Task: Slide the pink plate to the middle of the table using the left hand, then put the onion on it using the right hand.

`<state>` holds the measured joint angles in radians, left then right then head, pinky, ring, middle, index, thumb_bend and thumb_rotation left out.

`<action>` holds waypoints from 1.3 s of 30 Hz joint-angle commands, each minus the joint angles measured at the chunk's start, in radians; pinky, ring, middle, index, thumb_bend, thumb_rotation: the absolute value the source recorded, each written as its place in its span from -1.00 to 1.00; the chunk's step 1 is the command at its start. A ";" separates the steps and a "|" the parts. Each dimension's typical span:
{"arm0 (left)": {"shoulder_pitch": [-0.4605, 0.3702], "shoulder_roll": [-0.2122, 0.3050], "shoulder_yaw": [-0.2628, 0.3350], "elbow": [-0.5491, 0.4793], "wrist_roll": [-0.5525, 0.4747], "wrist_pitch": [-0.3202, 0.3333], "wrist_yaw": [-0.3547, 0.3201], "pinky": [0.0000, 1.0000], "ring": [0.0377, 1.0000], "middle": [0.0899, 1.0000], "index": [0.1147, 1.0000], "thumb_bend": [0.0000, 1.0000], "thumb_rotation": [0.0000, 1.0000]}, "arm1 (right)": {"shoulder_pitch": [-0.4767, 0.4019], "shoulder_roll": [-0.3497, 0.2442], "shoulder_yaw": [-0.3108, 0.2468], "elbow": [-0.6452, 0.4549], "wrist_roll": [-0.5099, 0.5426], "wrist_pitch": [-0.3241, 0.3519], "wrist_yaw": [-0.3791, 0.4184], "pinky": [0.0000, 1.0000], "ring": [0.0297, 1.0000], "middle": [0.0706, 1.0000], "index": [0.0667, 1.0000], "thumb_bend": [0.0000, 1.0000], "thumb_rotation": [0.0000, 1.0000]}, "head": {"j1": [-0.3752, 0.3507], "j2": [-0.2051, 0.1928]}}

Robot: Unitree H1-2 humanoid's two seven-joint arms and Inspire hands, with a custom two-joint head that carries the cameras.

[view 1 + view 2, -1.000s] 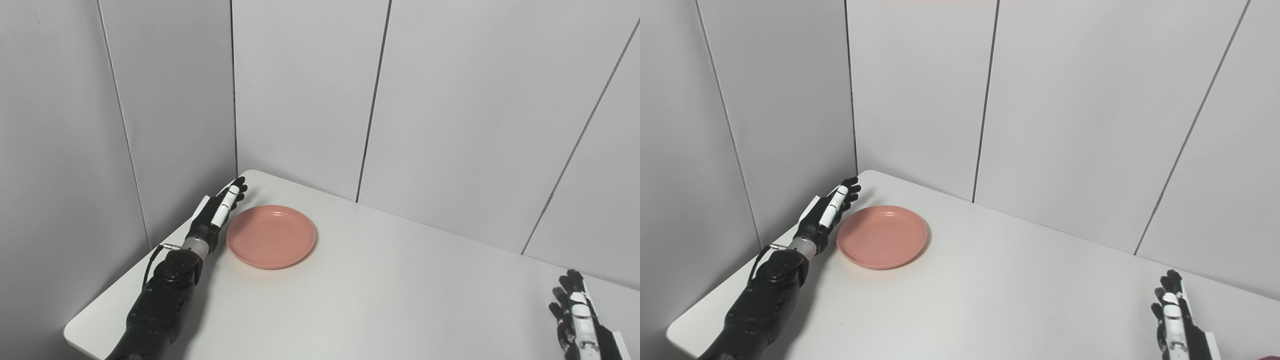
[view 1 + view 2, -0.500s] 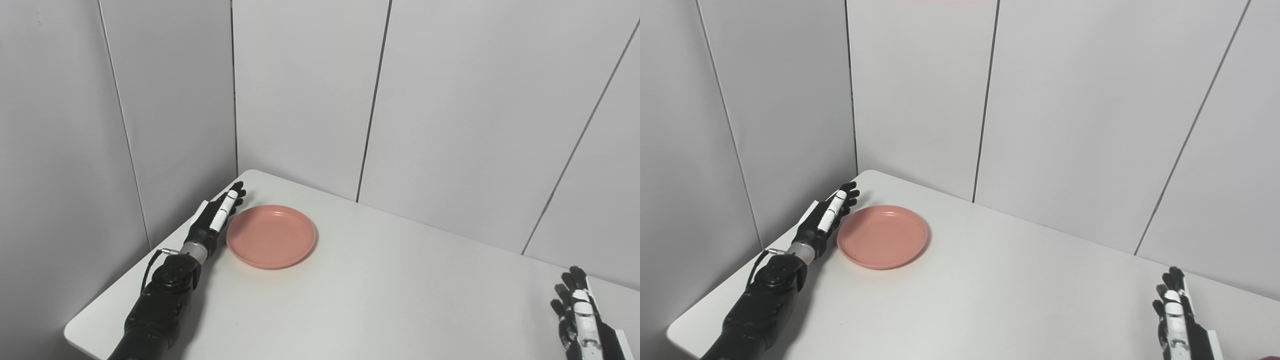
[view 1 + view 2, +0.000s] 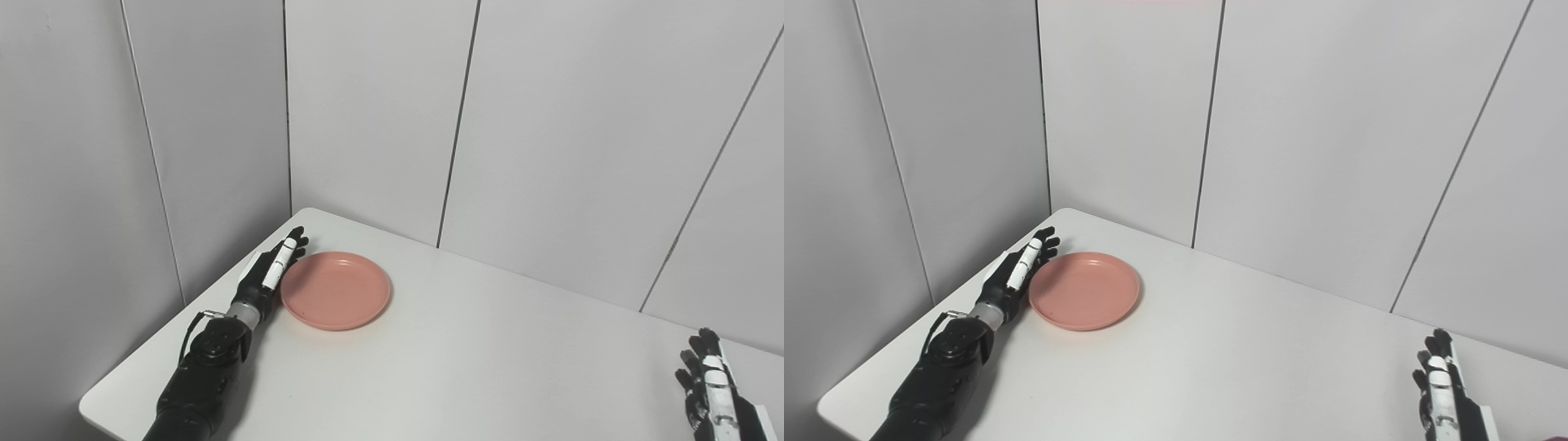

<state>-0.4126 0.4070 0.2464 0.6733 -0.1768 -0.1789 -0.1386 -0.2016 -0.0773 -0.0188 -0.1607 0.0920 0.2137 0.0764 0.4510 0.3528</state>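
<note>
From my station I saw the left hand [image 3: 267,274] lying flat against the pink plate's [image 3: 335,290] left rim, hemmed in by the wall panels [image 3: 208,153] just beside it at the table's corner. To the plate's right the white table [image 3: 490,349] lay bare and open. The right hand [image 3: 710,386] sat well apart at the far right edge.

The right hand [image 3: 710,392] is cut off by the bottom edge at its wrist.
</note>
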 commanded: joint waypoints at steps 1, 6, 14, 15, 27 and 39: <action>-0.033 0.013 0.006 -0.036 -0.016 -0.017 -0.007 0.91 0.88 0.86 0.82 0.11 1.00 | -0.027 -0.001 0.000 -0.039 -0.001 -0.006 0.000 1.00 1.00 1.00 1.00 -0.89 1.00 | 0.000 0.002; -0.031 0.009 0.002 -0.038 -0.027 -0.019 -0.017 0.87 0.87 0.85 0.82 0.12 1.00 | -0.028 -0.003 0.003 -0.038 -0.012 -0.012 -0.003 1.00 1.00 1.00 1.00 -0.90 1.00 | 0.000 0.003; -0.036 0.000 -0.008 -0.046 -0.020 -0.001 -0.023 0.88 0.88 0.87 0.84 0.17 1.00 | -0.029 0.005 -0.004 -0.043 0.003 0.003 -0.003 1.00 1.00 1.00 1.00 -0.89 1.00 | -0.009 0.008; -0.038 -0.001 -0.009 -0.043 -0.019 -0.001 -0.023 0.88 0.88 0.87 0.84 0.18 1.00 | -0.030 0.004 -0.004 -0.041 0.003 0.001 -0.002 1.00 1.00 1.00 1.00 -0.88 1.00 | -0.009 0.008; -0.045 -0.025 -0.023 -0.056 -0.031 0.002 -0.041 0.93 0.90 0.88 0.85 0.18 1.00 | -0.030 0.003 -0.001 -0.044 -0.003 0.001 -0.008 1.00 1.00 1.00 1.00 -0.88 1.00 | -0.013 0.012; -0.074 -0.056 -0.041 -0.035 -0.015 0.000 -0.042 0.92 0.89 0.87 0.83 0.16 1.00 | -0.034 0.011 -0.001 -0.041 0.003 0.013 -0.013 1.00 1.00 1.00 1.00 -0.88 1.00 | -0.025 0.012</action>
<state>-0.4291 0.3433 0.2124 0.6483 -0.1971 -0.1686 -0.1823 -0.2016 -0.0723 -0.0172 -0.1643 0.0925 0.2199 0.0674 0.4280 0.3620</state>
